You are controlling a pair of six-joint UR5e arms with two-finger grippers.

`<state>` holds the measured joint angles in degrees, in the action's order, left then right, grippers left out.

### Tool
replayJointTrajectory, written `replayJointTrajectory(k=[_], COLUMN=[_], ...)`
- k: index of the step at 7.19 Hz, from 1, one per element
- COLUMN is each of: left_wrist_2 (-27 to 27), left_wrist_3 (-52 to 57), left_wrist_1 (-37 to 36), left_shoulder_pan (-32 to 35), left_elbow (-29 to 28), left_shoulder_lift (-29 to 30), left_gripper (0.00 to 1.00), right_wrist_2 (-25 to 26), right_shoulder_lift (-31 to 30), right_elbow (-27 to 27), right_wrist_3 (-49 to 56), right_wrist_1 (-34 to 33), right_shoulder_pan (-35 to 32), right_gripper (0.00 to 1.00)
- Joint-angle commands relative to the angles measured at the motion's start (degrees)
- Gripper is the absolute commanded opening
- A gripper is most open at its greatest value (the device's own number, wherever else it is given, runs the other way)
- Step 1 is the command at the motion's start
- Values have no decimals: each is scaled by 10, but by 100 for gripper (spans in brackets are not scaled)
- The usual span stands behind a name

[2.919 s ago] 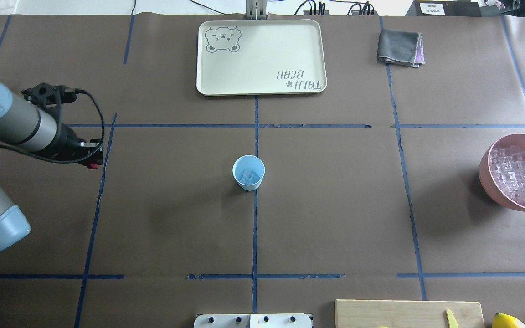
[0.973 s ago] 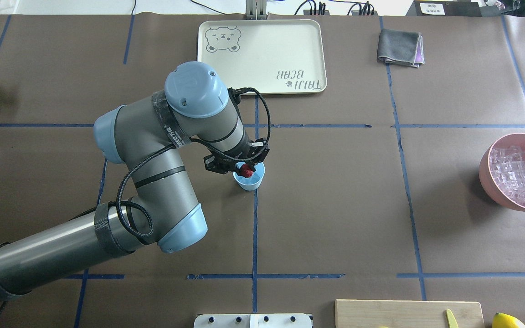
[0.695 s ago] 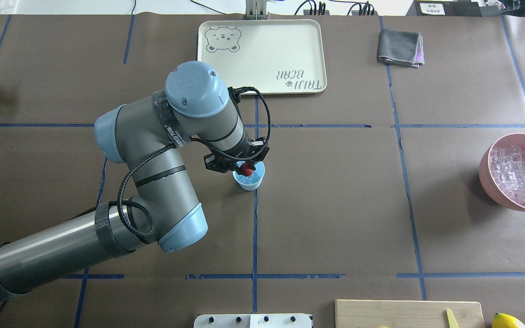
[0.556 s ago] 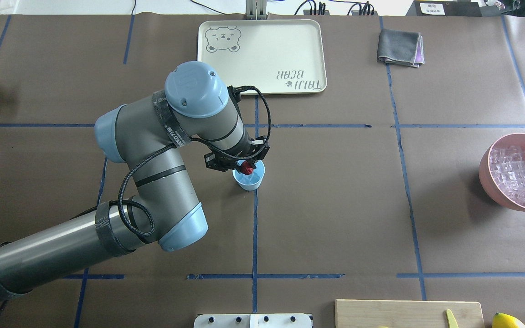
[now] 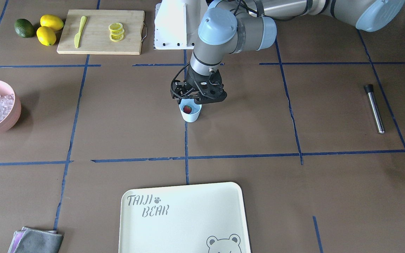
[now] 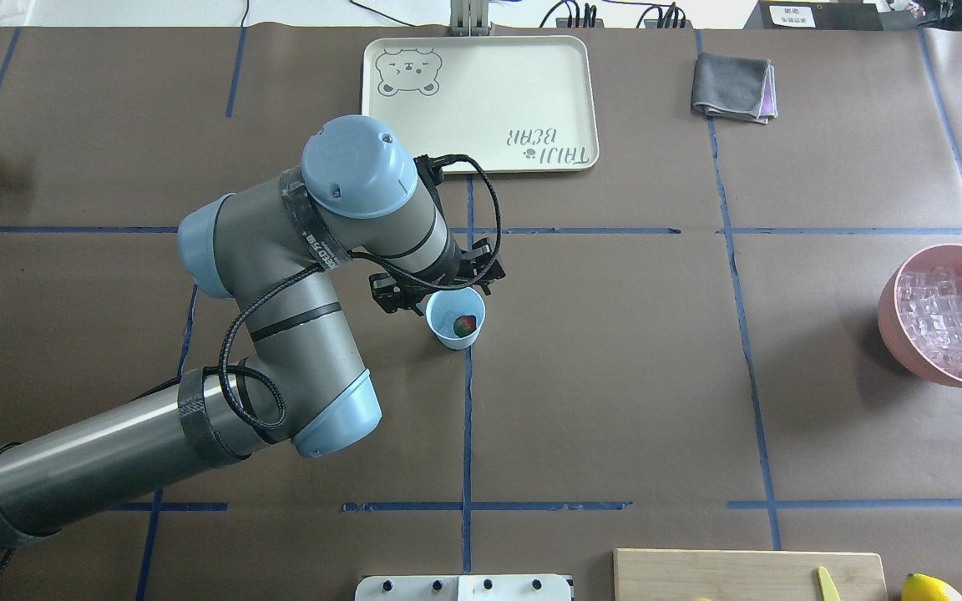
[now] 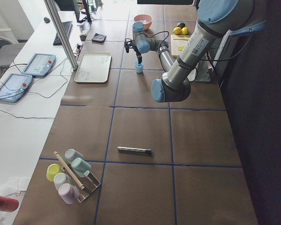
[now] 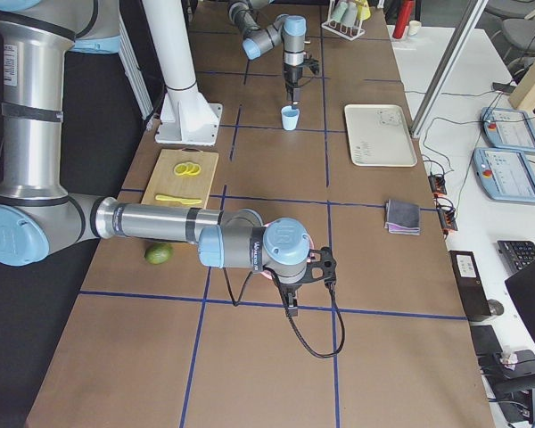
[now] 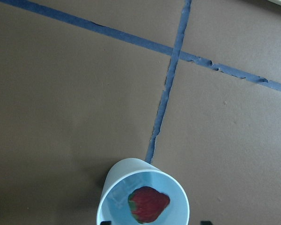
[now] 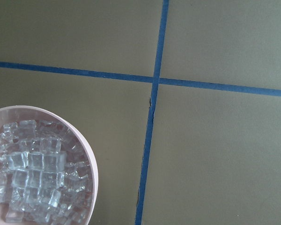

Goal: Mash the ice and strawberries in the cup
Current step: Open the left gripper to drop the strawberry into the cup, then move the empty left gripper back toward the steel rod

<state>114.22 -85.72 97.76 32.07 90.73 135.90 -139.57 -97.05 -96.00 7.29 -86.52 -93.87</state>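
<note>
The left gripper (image 5: pixel 192 99) hangs directly above the cup (image 5: pixel 191 116), fingers pointing down, close over the rim. Its jaws are spread. In the left wrist view the fingertips (image 9: pixel 205 222) show at the bottom edge, one on each side of the cup, with nothing held between them.

The strawberry (image 9: pixel 149 204) lies inside the cup, near the middle of its bottom. Ice under the berry cannot be made out clearly. The cup stands upright against a blue tape line (image 9: pixel 166 93), near the middle of the table (image 6: pixel 615 376).

The right gripper (image 8: pixel 292 306) hangs near the pink bowl (image 10: pixel 90 154), which holds the heap of ice (image 10: pixel 33 178). Whether its jaws are apart or together cannot be determined.
</note>
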Motion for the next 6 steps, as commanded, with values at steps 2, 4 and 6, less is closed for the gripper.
replayJointTrajectory(k=[2,4,6], left_wrist_2=[28,71,86], left_wrist_3=[41,105,261], left_wrist_1=[-16,-55,-151], left_shoulder_pan=[32,74,134], left_elbow=[7,51,159], left_shoulder_lift=[-10,-68,-154], left_gripper=[100,100,100], right_wrist_2=[4,6,15], right_shoulder_lift=[4,4,5], right_elbow=[-1,-2,-1], right_wrist_3=[1,1,-4], right_wrist_1=[0,0,0], right_shoulder_pan=[0,0,0], right_gripper=[99,99,99])
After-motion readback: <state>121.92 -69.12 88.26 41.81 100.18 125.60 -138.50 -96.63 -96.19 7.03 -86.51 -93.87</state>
